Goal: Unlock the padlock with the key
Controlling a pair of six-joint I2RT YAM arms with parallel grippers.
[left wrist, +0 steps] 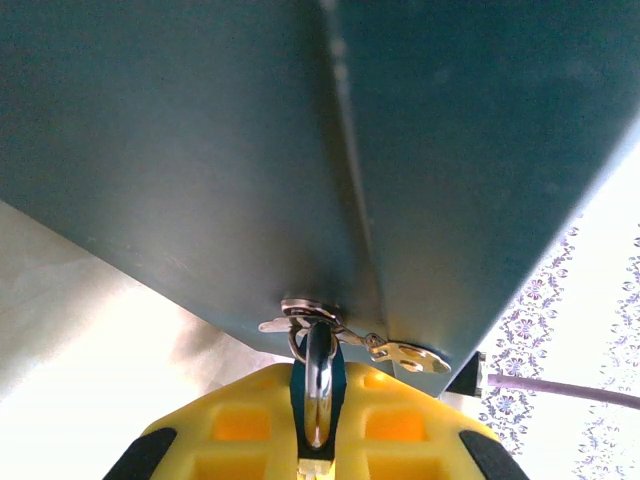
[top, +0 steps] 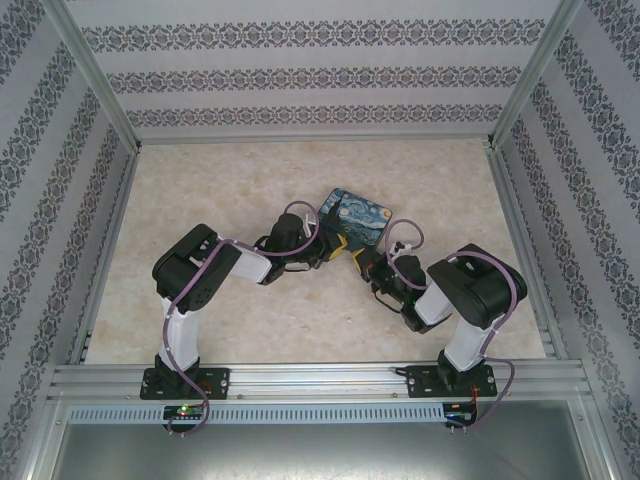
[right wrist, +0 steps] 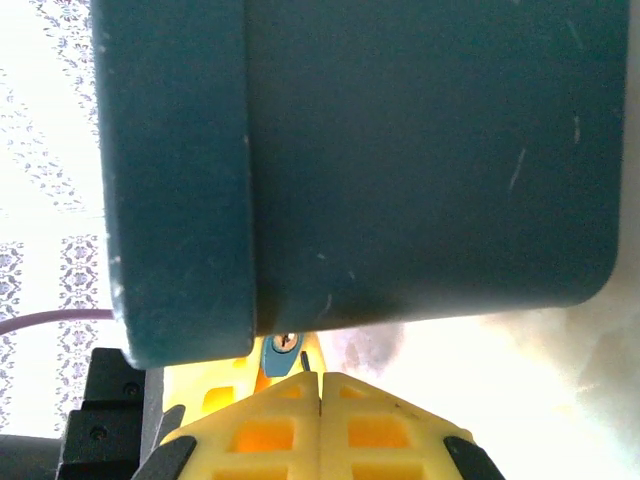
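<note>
clamping padlock point(left wrist: 318, 372) in left gripper point(left wrist: 318, 430); pressing right gripper point(right wrist: 320, 385) shut, facing the keyhole point(right wrist: 285, 343) just ahead, slightly left.

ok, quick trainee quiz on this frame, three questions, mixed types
1. True or false: the right fingers are spread wide apart.
2. What covers the box lid? A) a swirling blue night-sky painting B) plain red paint C) a checkerboard
3. Fill in: the padlock sits between the left fingers, whose colour is ___.

Key: 1 false, they are pressed together; 2 A; 3 yellow.
</note>
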